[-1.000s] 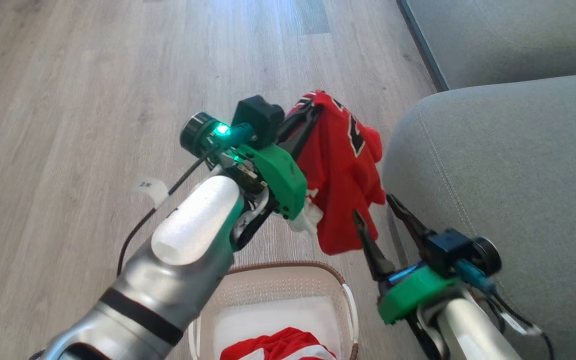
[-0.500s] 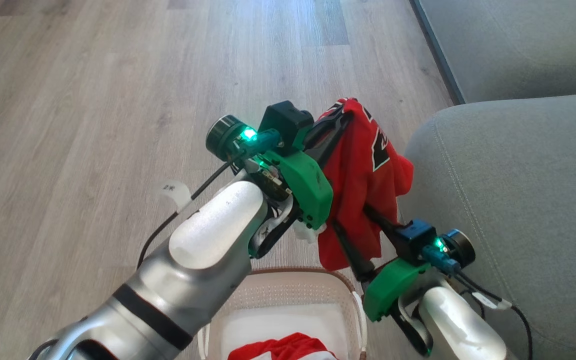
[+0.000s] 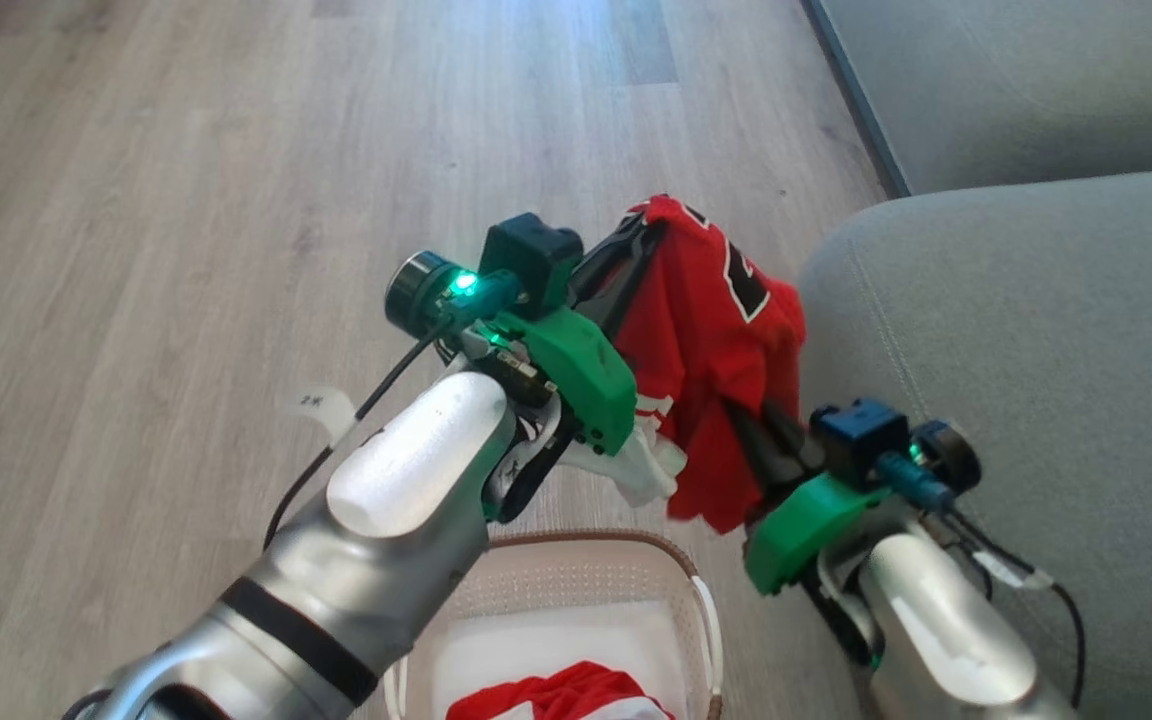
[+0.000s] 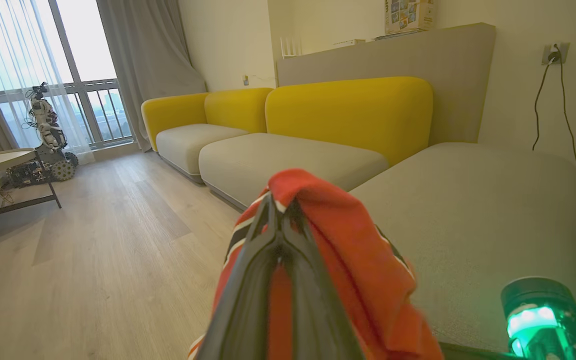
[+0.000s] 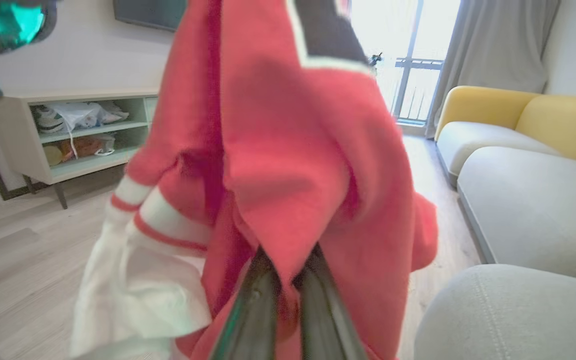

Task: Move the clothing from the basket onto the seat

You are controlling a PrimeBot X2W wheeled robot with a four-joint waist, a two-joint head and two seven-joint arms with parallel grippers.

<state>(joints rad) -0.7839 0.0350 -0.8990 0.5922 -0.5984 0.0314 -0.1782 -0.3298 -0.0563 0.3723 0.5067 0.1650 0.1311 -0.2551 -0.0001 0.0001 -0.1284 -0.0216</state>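
Head view: your left jaws and right jaws both clench the jersey (image 3: 706, 335), likely soft, limp and light; take hold at bunched folds.

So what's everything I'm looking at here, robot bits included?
floor: one, pale wood, underneath
seat: one, grey-green, at the robot's right
basket: one, white with brown rim, on the floor
jersey: one, red with black-and-white lettering, held aloft beside the seat
second garment: one, red and white, in the basket
backrests: three, yellow, behind the seating
shelf unit: one, pale, across the room
left gripper: one, dark, shut on the jersey's top
right gripper: one, dark, shut on the jersey below
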